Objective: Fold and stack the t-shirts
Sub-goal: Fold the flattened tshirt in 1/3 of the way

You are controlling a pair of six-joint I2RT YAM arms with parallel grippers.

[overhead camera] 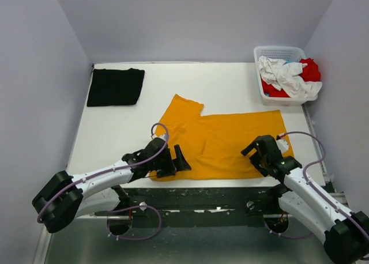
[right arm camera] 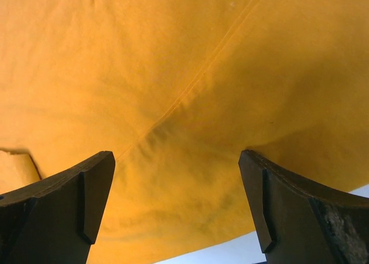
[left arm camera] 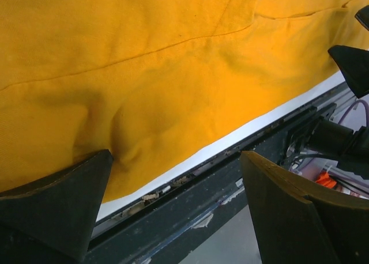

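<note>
Lying spread along the near edge of the table (overhead camera: 230, 79) in the top view, the mustard t-shirt (overhead camera: 225, 143) is reaching from the left gripper (overhead camera: 174, 163) to the right gripper (overhead camera: 253, 156); a folded black t-shirt (overhead camera: 115, 86) is lying far left. Left wrist view: the fingers are gaping wide over the hem, gripping nothing. Right wrist view: the fingers are gaping wide over the cloth, empty.

This looks like a robotics lab test cell. A white table (overhead camera: 230, 85) is boxed in on three sides by bare pale walls (overhead camera: 196, 22). The left arm (overhead camera: 98, 180) and right arm (overhead camera: 314, 198) are bolted to a scuffed dark metal rail (overhead camera: 202, 198) at its near edge, with purple cables (overhead camera: 159, 217) looping loose below. A white plastic lattice basket (overhead camera: 260, 85) of laundry sits in the far corner.
</note>
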